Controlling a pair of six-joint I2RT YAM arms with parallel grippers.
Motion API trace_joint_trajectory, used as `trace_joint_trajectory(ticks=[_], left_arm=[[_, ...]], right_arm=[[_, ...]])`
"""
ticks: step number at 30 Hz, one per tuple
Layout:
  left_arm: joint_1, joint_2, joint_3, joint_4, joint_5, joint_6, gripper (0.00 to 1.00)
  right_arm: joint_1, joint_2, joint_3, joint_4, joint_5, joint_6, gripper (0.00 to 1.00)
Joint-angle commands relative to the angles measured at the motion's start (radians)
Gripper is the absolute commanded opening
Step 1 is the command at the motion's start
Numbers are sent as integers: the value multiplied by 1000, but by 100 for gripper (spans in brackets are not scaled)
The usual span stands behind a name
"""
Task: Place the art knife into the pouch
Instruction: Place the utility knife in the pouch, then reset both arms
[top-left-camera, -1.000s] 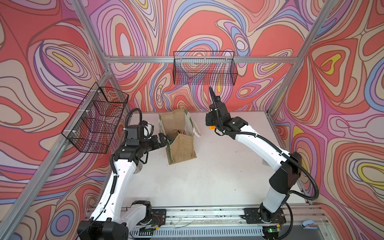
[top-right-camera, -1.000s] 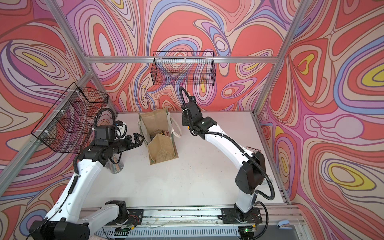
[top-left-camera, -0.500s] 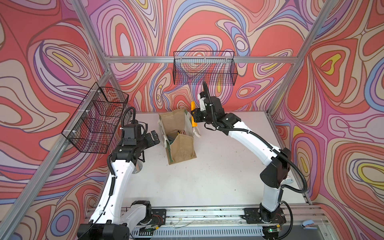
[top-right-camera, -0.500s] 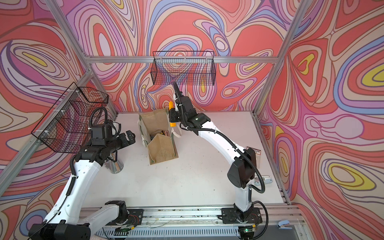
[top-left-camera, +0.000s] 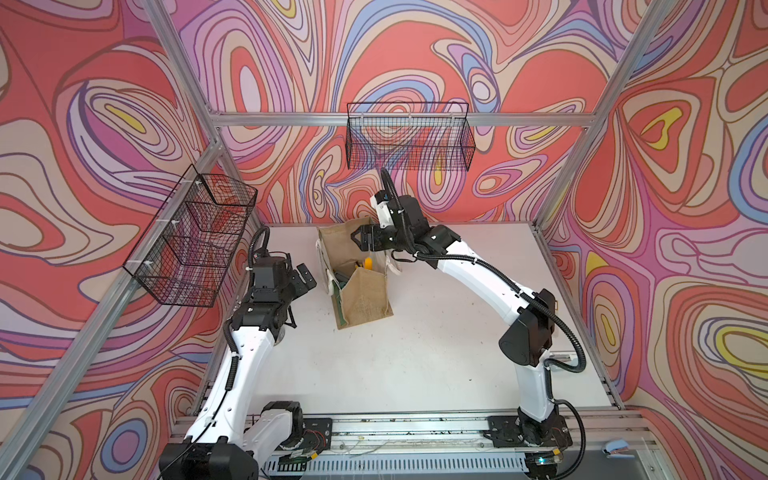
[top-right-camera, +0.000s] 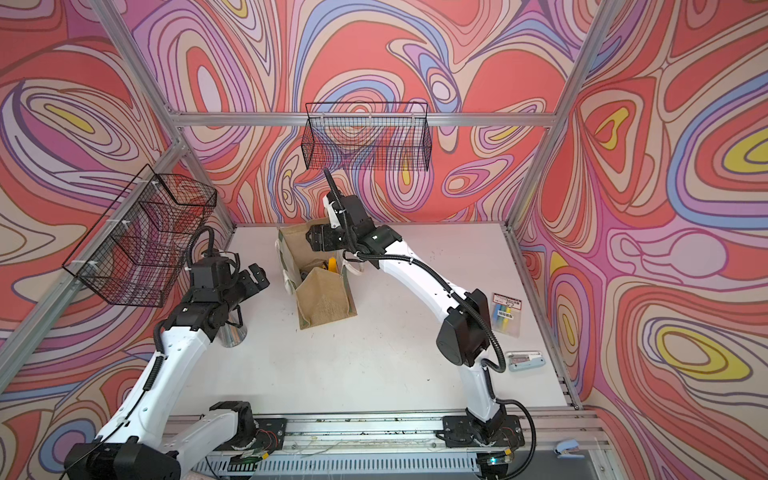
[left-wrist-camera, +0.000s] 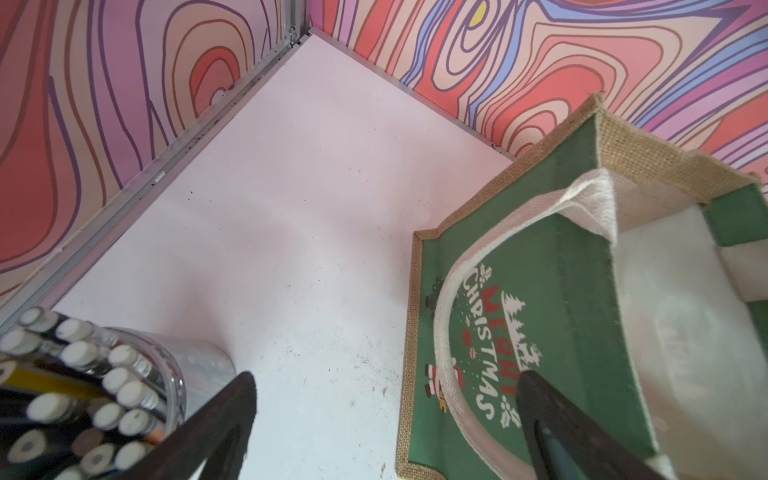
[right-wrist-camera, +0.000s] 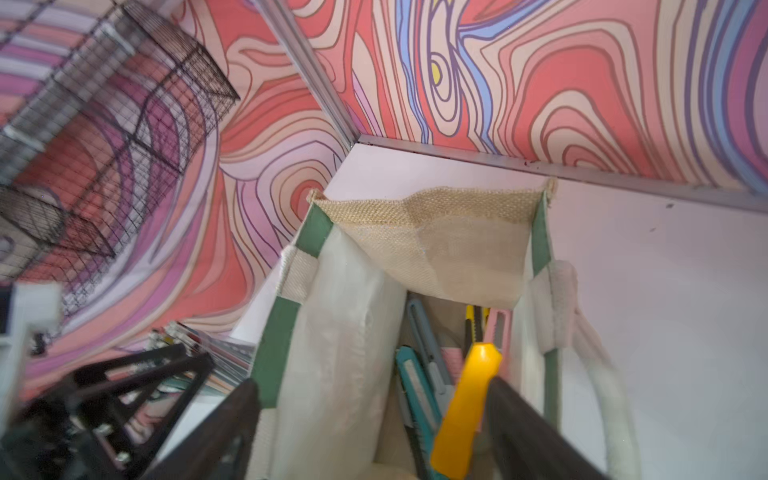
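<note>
Two open claws hover by a boxy tote pouch (top-left-camera: 365, 299) of coarse tan jute, which stands upright on a white table (top-left-camera: 415, 353), mouth open, in both top views (top-right-camera: 328, 303). The left wrist view shows its green front panel (left-wrist-camera: 573, 316), edged in jute and printed "Merry Christmas" in red and white with small trees and figures. A white woven handle loops down over that panel. The right wrist view looks down into the mouth (right-wrist-camera: 457, 241), where the lining is pale and shiny and the rim is trimmed in green.

The art knife (right-wrist-camera: 469, 399) is dropping into the pouch. It is a slim cutter with a bright yellow-orange plastic body and a rounded end, tilted and just let go by the right claw. It looks slightly blurred. Its yellow top peeks out in both top views (top-left-camera: 368, 262) (top-right-camera: 333, 265). Several other cutters (right-wrist-camera: 419, 374) in teal, grey-blue, pink and yellow-black lie below it in the pouch.

The right claw (right-wrist-camera: 372, 384) hangs just above the pouch's mouth with its black fingers spread wide, gripping nothing. One finger sits right beside the knife, and I cannot tell whether they touch.

The left claw (left-wrist-camera: 388, 378) floats beside the pouch's green panel, also spread wide and empty. A shiny cup of pencils (left-wrist-camera: 124, 374) stands a little farther from the pouch on that same side.
</note>
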Motion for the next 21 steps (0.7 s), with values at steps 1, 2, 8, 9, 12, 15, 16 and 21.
trace_joint_trajectory(ticks=[1,2,8,9,12,15,16,21], left_arm=[[6,10,-35,119,-64,24,100],[7,20,-42,134,-70,31,100],[6,101,-101,326,-69,104,100],[6,122,-107,357,-62,124,100],[6,197,-91,400,-49,173,100],[6,262,-78,423,-57,203,100],[6,278,-75,428,-57,208,100],[6,334,-100,529,-29,253,100]], right_arm=[[-2,-40,33,-37,81,-64,98],[-2,-64,20,-36,131,-79,98],[-26,-259,-222,116,367,-174,98],[-41,-277,-265,135,390,-167,98],[-103,-394,-424,201,433,-136,98],[-148,-490,-599,290,496,-140,98],[-158,-520,-658,326,535,-149,98],[-192,-638,-955,598,660,-245,98]])
